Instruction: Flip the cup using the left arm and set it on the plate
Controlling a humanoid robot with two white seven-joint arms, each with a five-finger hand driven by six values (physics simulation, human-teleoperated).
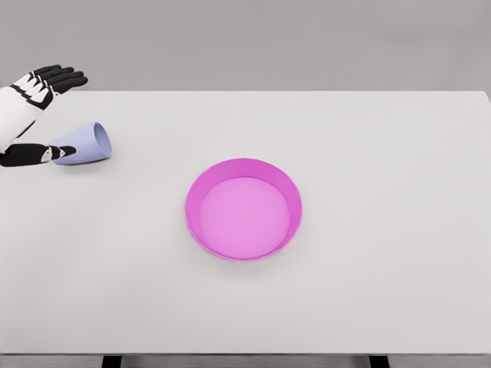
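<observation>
At the far left the left hand (pixel 34 115) comes in from the picture's edge with its fingers (pixel 61 77) stretched out flat above and behind the cup (pixel 83 144), while the thumb (pixel 27 154) reaches low toward the cup's closed end. The hand is spread and grips nothing yet; whether the thumb touches the cup cannot be told. The step in hand looks like the approach to the grasp. The next move calls for closing the fingers around the cup's side, lifting it, turning it upright, and carrying it rightward.

The cup is pale lavender, lying on its side on the table (pixel 368 153), its open mouth facing right. The pink plate (pixel 198 192) sits near the table's middle, well apart from the cup, round with a raised rim and nothing in it. The right arm is not in view.
</observation>
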